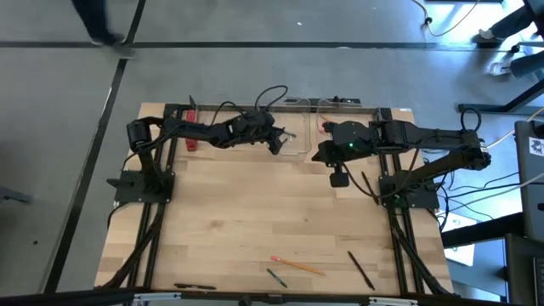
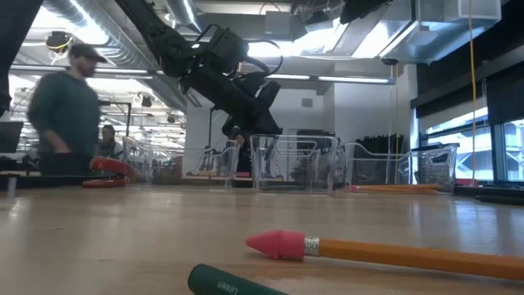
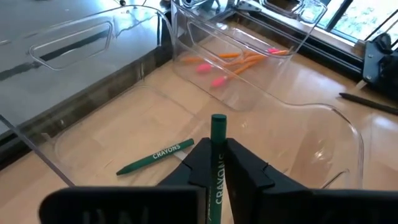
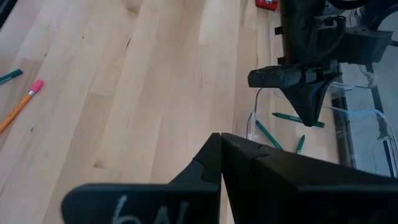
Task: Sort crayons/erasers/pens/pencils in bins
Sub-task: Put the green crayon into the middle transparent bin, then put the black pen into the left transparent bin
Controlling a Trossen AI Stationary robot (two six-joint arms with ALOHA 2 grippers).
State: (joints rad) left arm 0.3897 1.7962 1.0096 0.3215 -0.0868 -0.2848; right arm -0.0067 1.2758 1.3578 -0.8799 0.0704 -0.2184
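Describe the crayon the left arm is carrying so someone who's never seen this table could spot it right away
Look to the clear bins along the far edge of the wooden table. Over the middle bin hangs the left gripper, and the green crayon sticks out from between its fingers. Unlike the other green crayons, which lie flat, this one is held up.

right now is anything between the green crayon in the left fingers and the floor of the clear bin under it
Nothing visible. The left gripper holds the dark green crayon pointing down into the clear plastic bin. Another green crayon lies on the bin floor off to one side, not under the tip.
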